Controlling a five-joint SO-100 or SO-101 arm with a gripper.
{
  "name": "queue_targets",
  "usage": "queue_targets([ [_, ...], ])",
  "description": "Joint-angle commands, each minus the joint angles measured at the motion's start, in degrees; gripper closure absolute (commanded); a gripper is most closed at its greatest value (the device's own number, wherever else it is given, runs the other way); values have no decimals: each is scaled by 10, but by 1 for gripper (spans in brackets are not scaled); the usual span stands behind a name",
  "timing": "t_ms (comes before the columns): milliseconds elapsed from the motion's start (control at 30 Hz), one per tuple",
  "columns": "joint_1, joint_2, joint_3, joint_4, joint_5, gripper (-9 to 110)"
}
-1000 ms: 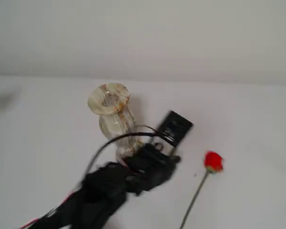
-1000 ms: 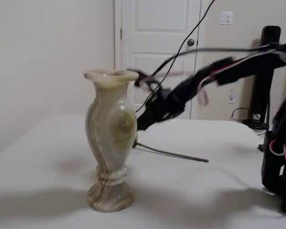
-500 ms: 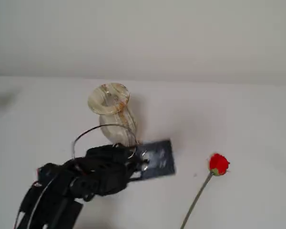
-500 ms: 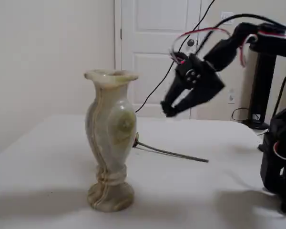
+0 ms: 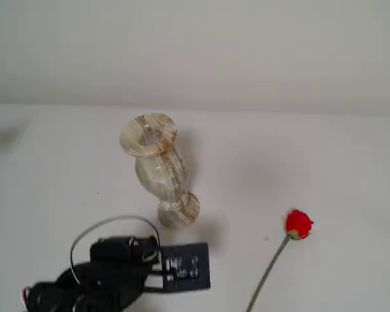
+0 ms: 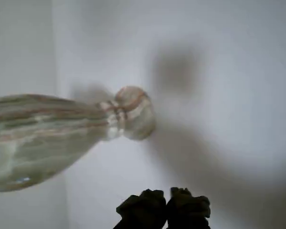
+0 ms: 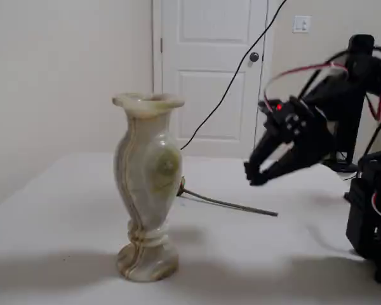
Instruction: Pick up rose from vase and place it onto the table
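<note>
The rose lies flat on the white table [image 5: 351,169], out of the vase. In a fixed view its red bud [image 5: 298,223] is right of the vase, and its stem [image 5: 266,273] runs down to the bottom edge. In another fixed view only the stem [image 7: 228,204] shows, behind the vase. The banded stone vase [image 5: 157,162] stands upright and empty; it also shows in the side view [image 7: 146,190] and the wrist view [image 6: 43,138]. My gripper [image 7: 254,176] hangs in the air right of the vase, shut and empty. The wrist view shows its fingertips [image 6: 143,209] together.
My black arm [image 5: 110,273] fills the lower left of a fixed view, close to the vase foot [image 5: 177,209]. The arm's base and cables [image 7: 368,210] stand at the right table edge. A white door [image 7: 213,70] and a wall are behind the table.
</note>
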Motion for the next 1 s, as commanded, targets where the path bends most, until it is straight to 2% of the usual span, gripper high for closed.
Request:
queue_targets([
  [0,-2,126,78,-4,-35,101],
  [100,20,207,140,11,-40,101],
  [400,9,209,245,-2,-23,101],
  [967,13,209,245,-4,-19,101],
])
